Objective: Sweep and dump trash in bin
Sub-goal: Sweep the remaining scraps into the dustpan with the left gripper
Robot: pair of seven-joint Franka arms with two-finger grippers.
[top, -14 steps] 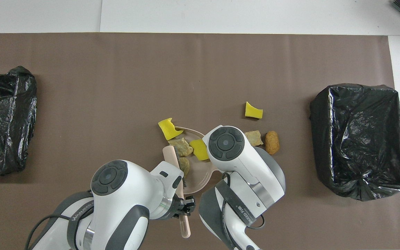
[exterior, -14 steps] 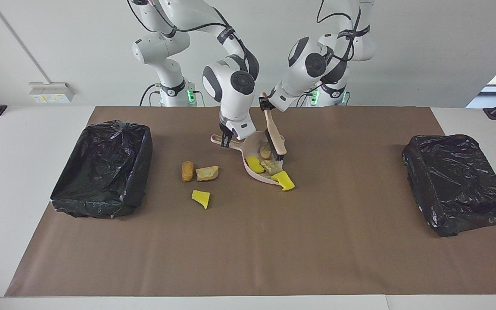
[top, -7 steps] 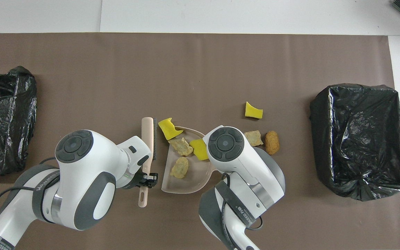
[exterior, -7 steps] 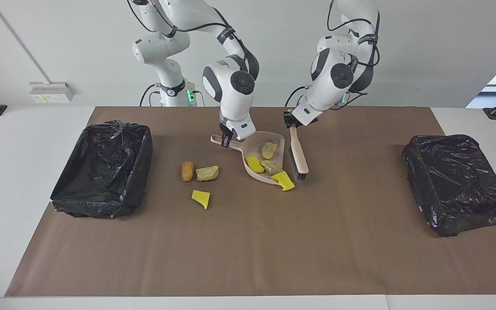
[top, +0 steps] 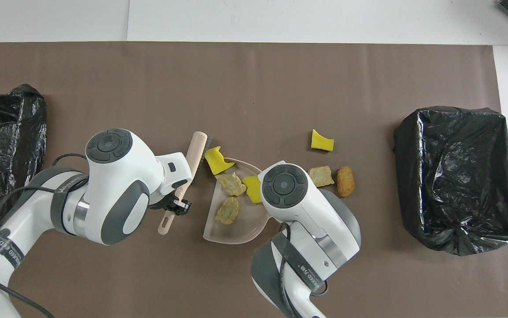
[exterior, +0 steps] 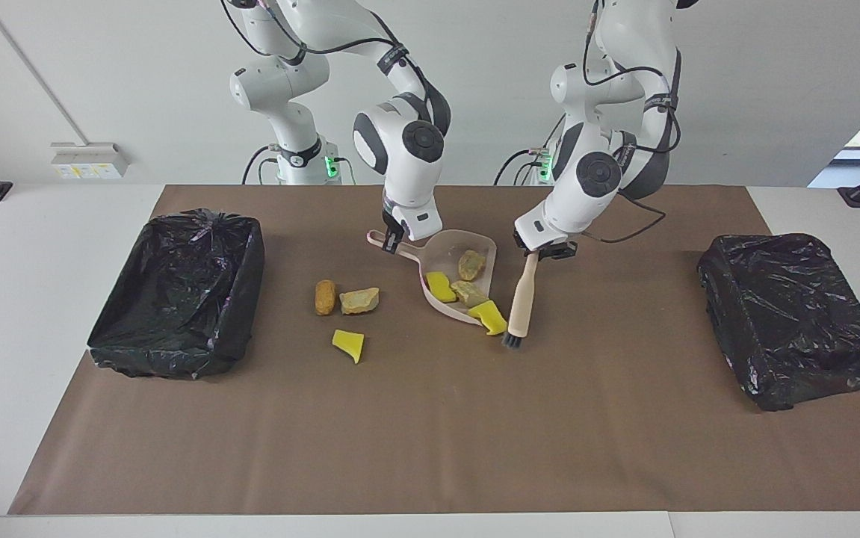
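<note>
Brown-papered surface (exterior: pixel 430 418), bins at both ends. Roughly half done: three scraps in dustpan (exterior: pixel 458 258), one yellow scrap (exterior: pixel 491 317) on its lip. Three trash pieces (exterior: pixel 347 314) loose at dustpan's 9 o'clock in the facing view. Right gripper (exterior: pixel 392 240) clamps dustpan handle; left gripper (exterior: pixel 547 250) clamps brush (exterior: pixel 521 302). Nothing dumped in bin (exterior: pixel 175 295) as far as visible.

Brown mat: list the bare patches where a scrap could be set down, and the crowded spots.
Bare: the mat strip farthest from the robots, and between brush and closed bin. Crowded: around the dustpan and the three loose scraps.
</note>
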